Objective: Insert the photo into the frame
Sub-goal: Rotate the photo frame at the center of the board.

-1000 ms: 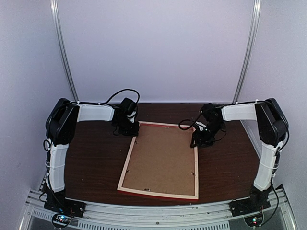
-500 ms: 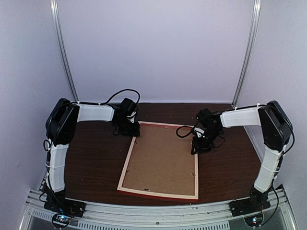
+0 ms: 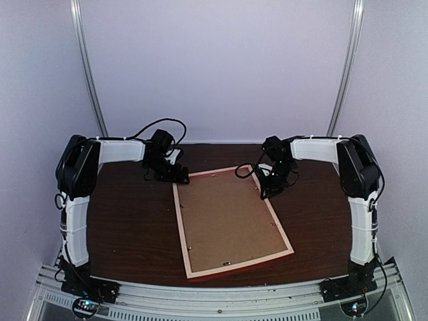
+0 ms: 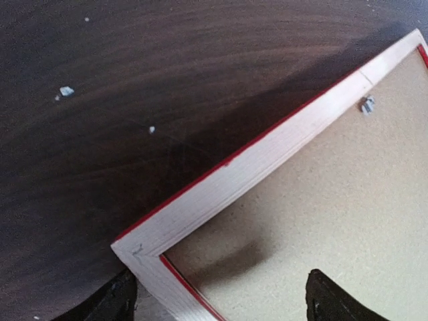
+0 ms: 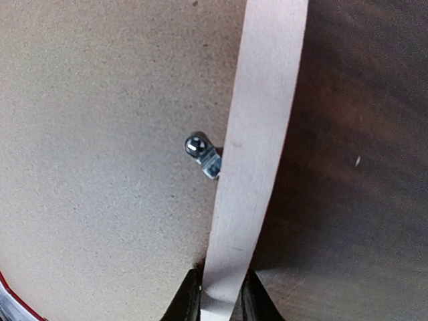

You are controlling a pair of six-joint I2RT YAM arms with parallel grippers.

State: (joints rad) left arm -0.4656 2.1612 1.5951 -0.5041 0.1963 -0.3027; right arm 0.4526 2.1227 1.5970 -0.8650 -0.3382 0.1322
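Frame [image 3: 180, 227] swung — long axis far-left to near-right; left tool [image 4: 224, 301] wide, right tool [image 5: 215, 294] pinching it.

A dark wooden table [image 3: 134, 221] carries a plain brown backing board [image 3: 227, 221], lying flat and askew. A small metal clip [image 5: 204, 155] with a screw sits at the board's edge. A few white crumbs [image 4: 65, 91] dot the tabletop. A pale wall [image 3: 214, 67] stands behind.

Face-down frame [image 3: 180, 227] askew on table [image 3: 127, 221]

No words or numbers can be read; the frame [image 3: 180, 231] looks plain, but the top view is blurry.
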